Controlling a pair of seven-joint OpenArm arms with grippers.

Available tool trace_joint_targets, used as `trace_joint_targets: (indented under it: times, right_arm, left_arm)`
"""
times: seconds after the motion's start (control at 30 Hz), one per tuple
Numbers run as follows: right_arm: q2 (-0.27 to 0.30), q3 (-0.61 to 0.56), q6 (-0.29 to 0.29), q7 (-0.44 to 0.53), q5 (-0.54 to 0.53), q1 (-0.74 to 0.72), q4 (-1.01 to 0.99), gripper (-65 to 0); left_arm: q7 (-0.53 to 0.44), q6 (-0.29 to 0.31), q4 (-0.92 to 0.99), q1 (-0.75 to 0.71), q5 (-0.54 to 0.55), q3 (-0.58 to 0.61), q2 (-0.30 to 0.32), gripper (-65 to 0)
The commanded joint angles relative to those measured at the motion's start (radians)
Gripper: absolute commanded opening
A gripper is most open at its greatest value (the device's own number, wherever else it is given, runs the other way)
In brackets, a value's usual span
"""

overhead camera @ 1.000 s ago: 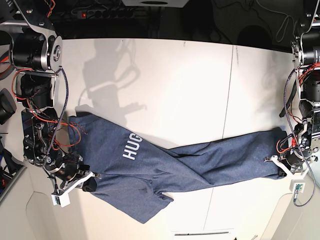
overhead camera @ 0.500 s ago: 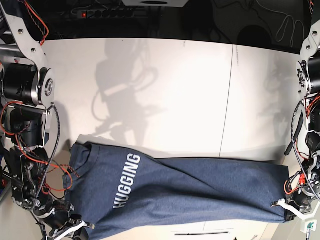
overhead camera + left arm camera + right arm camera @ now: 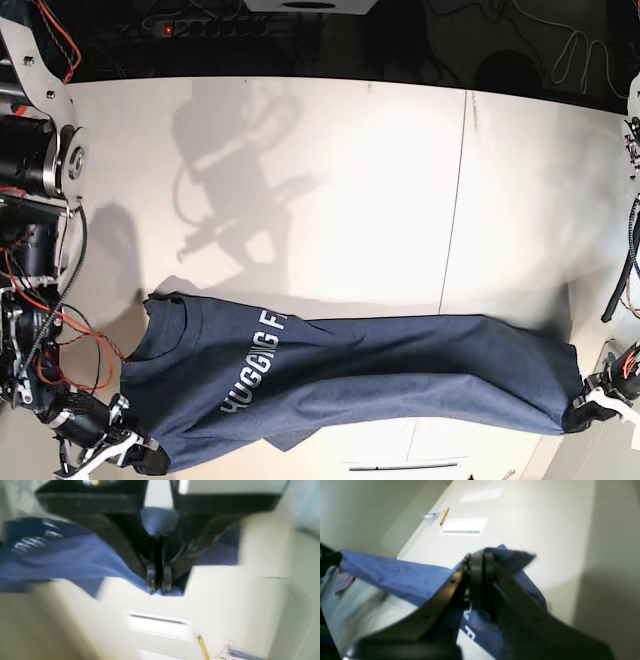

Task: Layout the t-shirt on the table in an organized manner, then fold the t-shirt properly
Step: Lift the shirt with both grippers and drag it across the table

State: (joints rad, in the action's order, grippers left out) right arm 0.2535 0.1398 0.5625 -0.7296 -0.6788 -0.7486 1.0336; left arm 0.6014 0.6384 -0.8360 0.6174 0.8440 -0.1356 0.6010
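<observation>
1. Navy heathered fabric, the t-shirt (image 3: 380, 365), is stretched out between the two sets of jaws over the off-white surface (image 3: 350, 200).
2. Left gripper (image 3: 159, 586): jaws pinched together on a shirt edge, cloth poking out just past the tips.
3. Right gripper (image 3: 477, 557): jaws clamped on a corner too, fabric bunched right beside them.
4. White lettering (image 3: 255, 365) sits nearer the right jaws.

Beyond the far edge lies a dark area with a black power strip (image 3: 215, 24) and loose cables (image 3: 575, 45). A yellow pencil (image 3: 444, 516) lies on the pale table top.
</observation>
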Motion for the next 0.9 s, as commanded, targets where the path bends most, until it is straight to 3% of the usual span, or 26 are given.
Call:
trace_joint_targets:
  times: [0.0,0.1,0.23,0.33,0.63,0.87]
  right_arm:
    - [0.017,0.004,0.011,-0.009,-0.051,-0.008,0.071,-65.0]
    - [0.039,0.004,0.011,-0.113,-0.104,0.095,0.235,-65.0]
    - [0.055,0.004,0.011,-0.128,-0.108,0.257,0.393,-65.0]
    - [0.054,0.004,0.01,-0.128,-0.124,0.382,0.453,-65.0]
    - [0.054,0.004,0.01,-0.13,-0.153,0.668,0.474,-65.0]
    - [0.055,0.005,0.01,-0.132,-0.147,0.745,0.474,-65.0]
  left_arm:
    - [0.028,0.047,-0.016,0.007,0.08,-0.032,0.019,-65.0]
    - [0.192,0.06,-0.016,-0.064,0.286,-0.122,0.019,-65.0]
    - [0.389,0.06,-0.016,-0.172,0.466,-0.25,0.019,-65.0]
    - [0.484,0.06,-0.016,-0.264,0.555,-0.321,0.019,-65.0]
    - [0.484,0.06,-0.016,-0.504,0.596,-0.359,0.011,-65.0]
    - [0.456,0.06,-0.016,-0.537,0.573,-0.359,0.018,-65.0]
